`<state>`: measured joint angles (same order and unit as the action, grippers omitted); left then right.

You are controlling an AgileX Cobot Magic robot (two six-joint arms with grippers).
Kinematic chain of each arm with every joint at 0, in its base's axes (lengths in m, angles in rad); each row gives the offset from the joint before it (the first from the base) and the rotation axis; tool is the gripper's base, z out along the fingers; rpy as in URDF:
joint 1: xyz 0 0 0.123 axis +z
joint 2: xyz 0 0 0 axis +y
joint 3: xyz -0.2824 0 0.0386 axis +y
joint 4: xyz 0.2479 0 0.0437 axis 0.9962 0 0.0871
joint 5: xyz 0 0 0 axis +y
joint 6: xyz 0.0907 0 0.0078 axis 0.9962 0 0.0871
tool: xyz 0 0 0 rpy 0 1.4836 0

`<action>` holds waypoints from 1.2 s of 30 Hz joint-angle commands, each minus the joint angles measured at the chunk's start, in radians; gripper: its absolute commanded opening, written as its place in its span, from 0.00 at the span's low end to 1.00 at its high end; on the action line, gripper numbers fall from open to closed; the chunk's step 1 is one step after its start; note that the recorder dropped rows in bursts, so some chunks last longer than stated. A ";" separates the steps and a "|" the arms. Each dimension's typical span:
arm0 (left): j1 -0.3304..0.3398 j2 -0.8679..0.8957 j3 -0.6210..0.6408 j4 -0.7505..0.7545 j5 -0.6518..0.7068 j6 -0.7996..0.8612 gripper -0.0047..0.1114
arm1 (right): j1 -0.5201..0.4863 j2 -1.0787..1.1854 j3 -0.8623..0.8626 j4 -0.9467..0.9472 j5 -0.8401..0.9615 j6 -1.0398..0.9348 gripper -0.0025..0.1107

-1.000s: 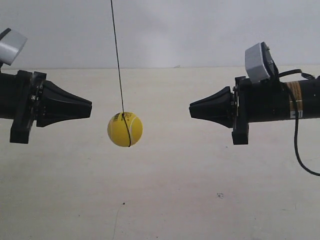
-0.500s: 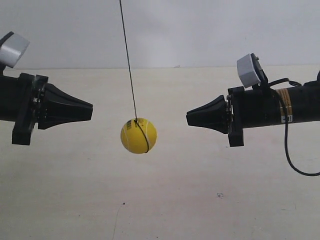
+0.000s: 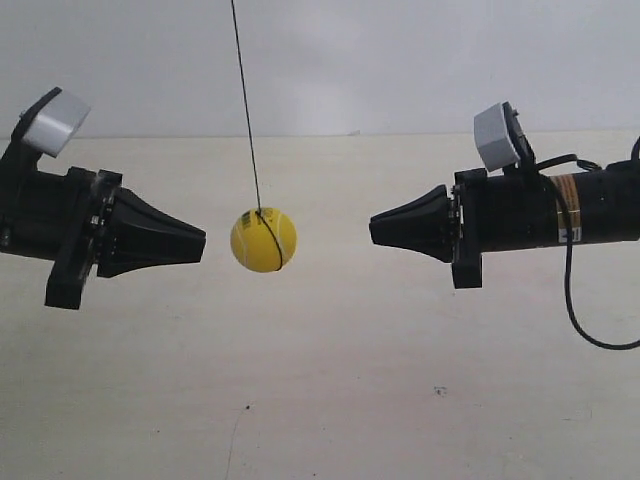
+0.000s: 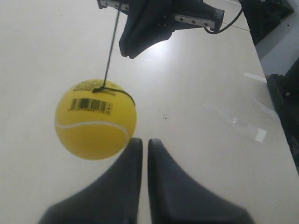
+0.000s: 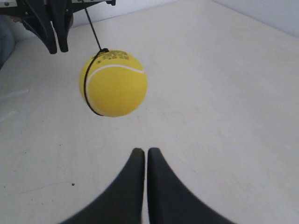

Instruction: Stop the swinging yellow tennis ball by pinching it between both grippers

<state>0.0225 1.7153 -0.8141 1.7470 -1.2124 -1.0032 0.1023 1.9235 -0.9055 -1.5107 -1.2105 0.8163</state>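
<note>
ball (image 4: 96, 119) just beside left hand (image 4: 141, 141)

Finding: a robotics laboratory or test room.

Grounds: a wide, pale, plain counter (image 3: 350, 400) is backed by a bare grey-white wall (image 3: 400, 60). Two black machine arms, the arm at the exterior view's left (image 3: 40, 215) and the arm at the exterior view's right (image 3: 540, 210), reach in from either side above the counter, tip facing tip. Each carries a white-grey camera block (image 3: 497, 135). A black cable (image 3: 570, 300) loops below the arm at the exterior view's right. A yellow tennis ball (image 3: 263, 240) hangs between the arms on a thin dark string (image 3: 245, 100). The left wrist view shows a strip of clear tape (image 4: 245, 128) on the counter and dark equipment (image 4: 285, 93) past its edge.
</note>
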 commanded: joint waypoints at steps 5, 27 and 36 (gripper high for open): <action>-0.032 0.000 -0.009 -0.003 -0.009 0.009 0.08 | 0.059 0.005 -0.039 0.012 -0.011 -0.011 0.02; -0.056 0.017 -0.009 -0.003 -0.009 0.029 0.08 | 0.112 0.079 -0.096 -0.001 -0.011 0.017 0.02; -0.081 0.097 -0.031 -0.003 -0.009 0.036 0.08 | 0.117 0.079 -0.100 -0.005 -0.011 0.022 0.02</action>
<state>-0.0523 1.7978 -0.8334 1.7470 -1.2124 -0.9729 0.2177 2.0025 -0.9984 -1.5126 -1.2125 0.8380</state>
